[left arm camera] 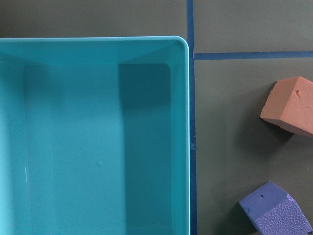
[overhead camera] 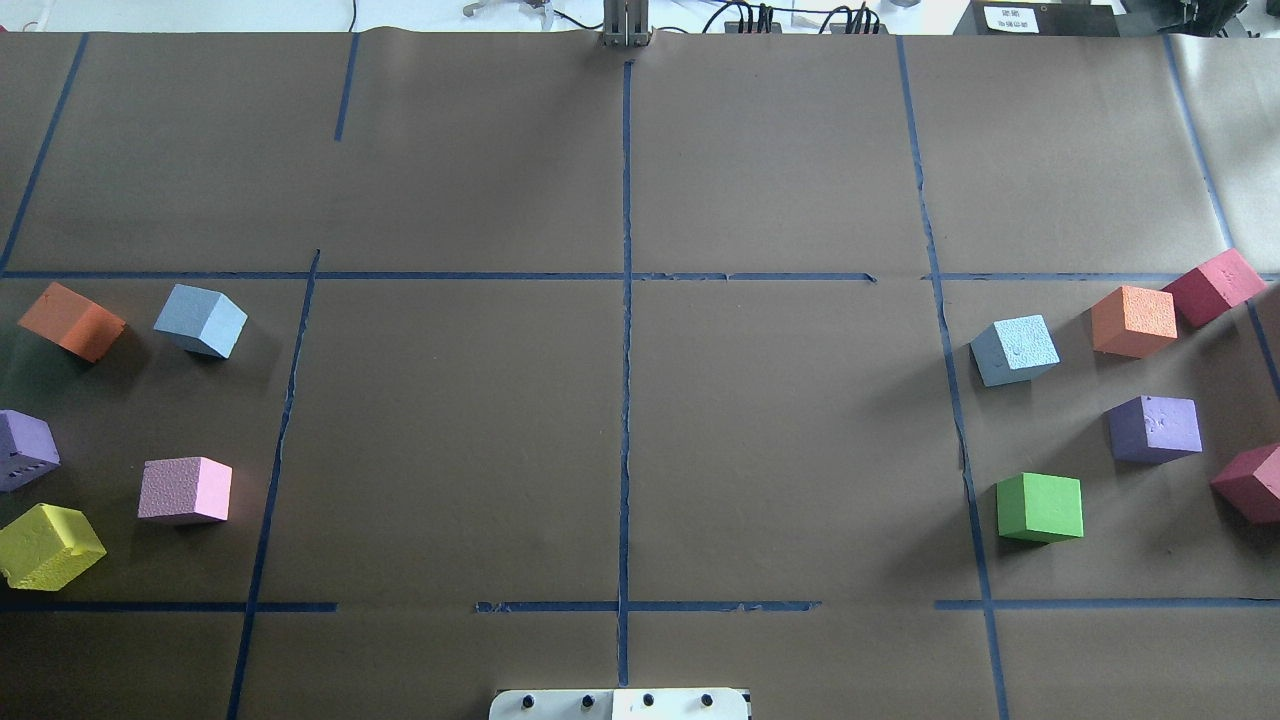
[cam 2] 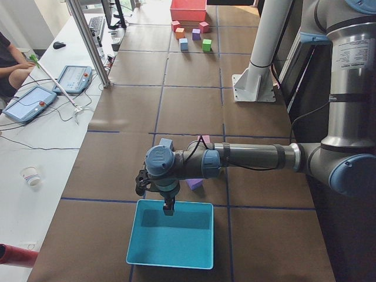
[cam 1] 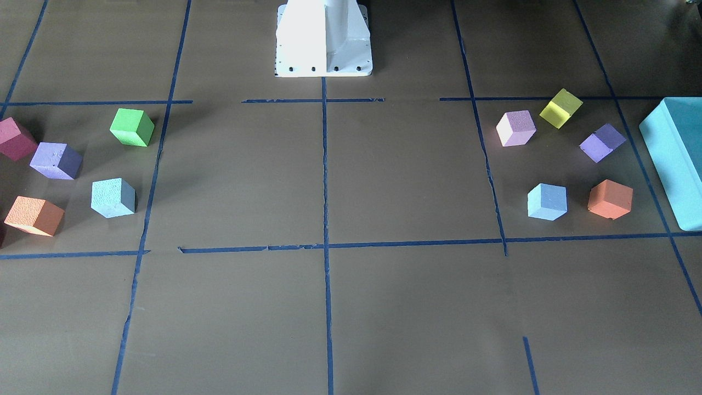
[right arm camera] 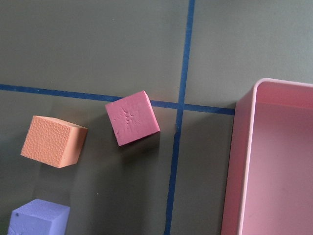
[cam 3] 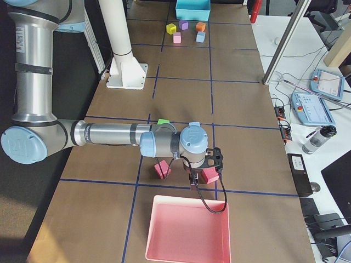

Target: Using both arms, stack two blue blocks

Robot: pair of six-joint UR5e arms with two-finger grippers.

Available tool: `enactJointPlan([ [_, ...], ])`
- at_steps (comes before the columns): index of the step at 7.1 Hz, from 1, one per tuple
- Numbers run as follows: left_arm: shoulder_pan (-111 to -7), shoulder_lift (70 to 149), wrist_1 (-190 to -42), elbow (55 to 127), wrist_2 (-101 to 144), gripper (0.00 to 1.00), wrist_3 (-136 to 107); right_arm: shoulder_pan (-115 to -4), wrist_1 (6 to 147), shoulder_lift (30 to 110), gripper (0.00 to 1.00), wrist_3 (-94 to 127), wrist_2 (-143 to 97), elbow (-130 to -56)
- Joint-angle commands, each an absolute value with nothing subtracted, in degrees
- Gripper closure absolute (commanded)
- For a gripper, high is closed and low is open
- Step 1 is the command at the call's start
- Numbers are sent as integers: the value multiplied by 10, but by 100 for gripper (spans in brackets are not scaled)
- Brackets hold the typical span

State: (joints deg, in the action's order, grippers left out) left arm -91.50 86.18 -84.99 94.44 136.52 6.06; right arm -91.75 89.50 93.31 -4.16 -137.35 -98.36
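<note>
The smooth blue block (overhead camera: 200, 320) lies on the robot's left side of the table, seen also in the front view (cam 1: 547, 201). The rough cyan-tinted blue block (overhead camera: 1015, 350) lies on the right side, seen also in the front view (cam 1: 112, 197). Both rest alone on the brown paper, far apart. The left gripper (cam 2: 168, 207) hangs over the teal box (cam 2: 170, 241), well away from the smooth block (cam 2: 166, 143). The right gripper (cam 3: 194, 183) hangs near the pink tray (cam 3: 186, 233). Both show only in side views, so I cannot tell whether they are open or shut.
Around the smooth block lie orange (overhead camera: 70, 320), purple (overhead camera: 25, 450), pink (overhead camera: 185, 490) and yellow (overhead camera: 48, 545) cubes. Around the rough one lie orange (overhead camera: 1133, 320), crimson (overhead camera: 1213, 285), purple (overhead camera: 1155, 428) and green (overhead camera: 1040, 507) cubes. The white pedestal (cam 1: 323, 38) stands mid-table.
</note>
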Motion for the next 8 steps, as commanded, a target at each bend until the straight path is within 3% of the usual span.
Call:
enactJointPlan([
  [1, -916, 863, -850, 945, 1363, 0, 61, -883, 895, 904, 0, -38, -1371, -1005],
  [5, -915, 866, -851, 939, 1362, 0, 61, -733, 868, 886, 0, 214, -1365, -1092],
  [8, -915, 866, -851, 940, 1362, 0, 60, -594, 697, 893, 0, 431, -1261, -1086],
])
